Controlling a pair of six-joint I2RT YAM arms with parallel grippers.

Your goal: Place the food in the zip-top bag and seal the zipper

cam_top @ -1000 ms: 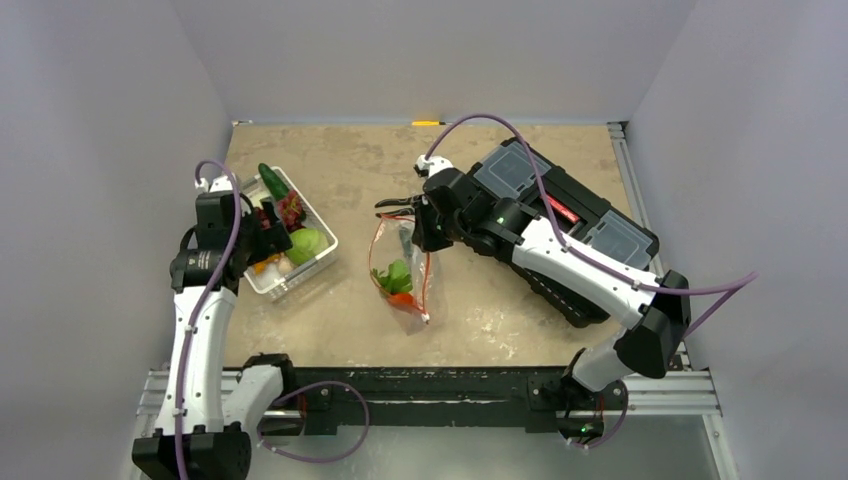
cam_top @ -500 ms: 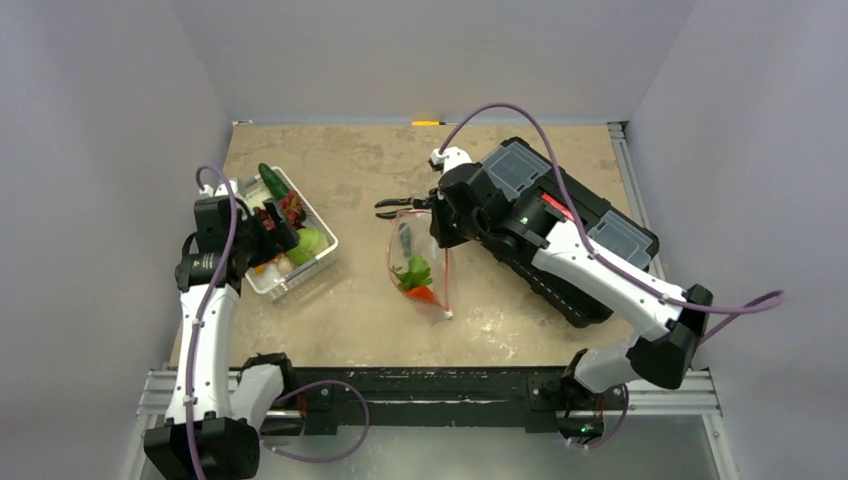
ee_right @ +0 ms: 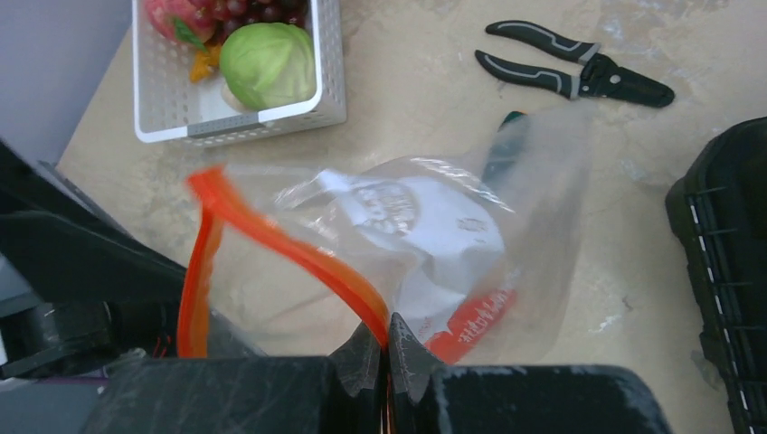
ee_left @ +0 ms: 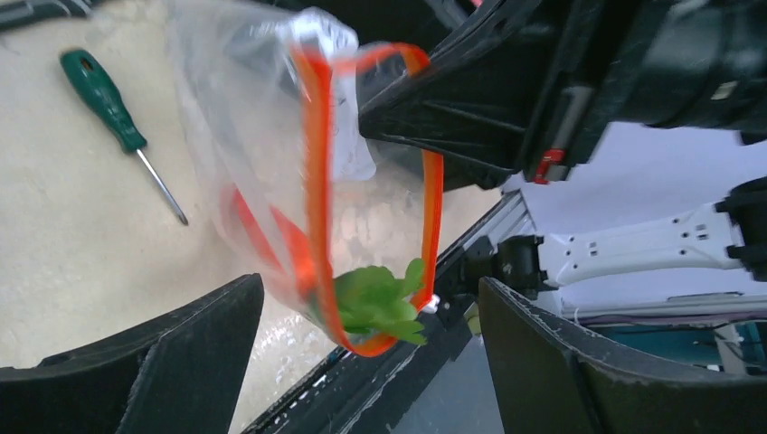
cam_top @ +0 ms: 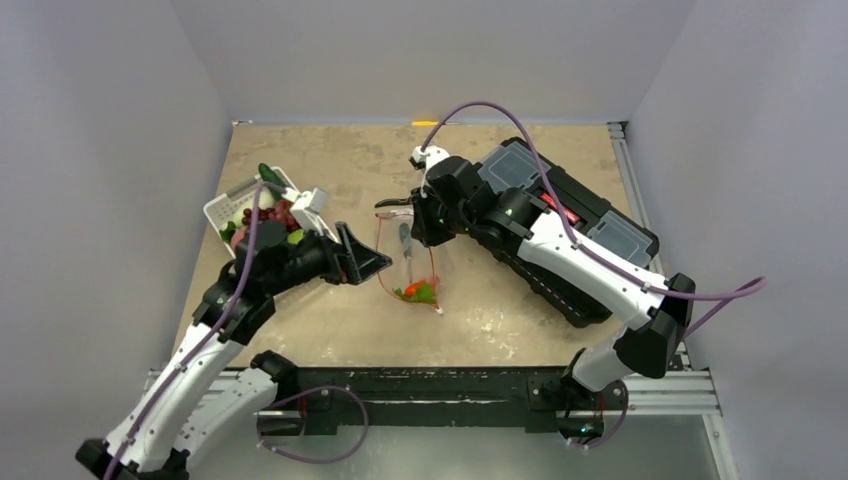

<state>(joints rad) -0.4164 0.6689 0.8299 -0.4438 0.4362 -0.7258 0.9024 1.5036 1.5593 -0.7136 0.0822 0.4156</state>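
While right claw [ee_right: 387, 348] pinches the zip-top bag [ee_right: 434, 226] | left claw [cam_top: 368, 264] outstretched toward it, spread wide

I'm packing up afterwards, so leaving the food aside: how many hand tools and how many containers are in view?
Hand tools: 2, the pliers and the screwdriver.
Containers: 3, the zip-top bag, the white basket and the black case.
Total: 5.
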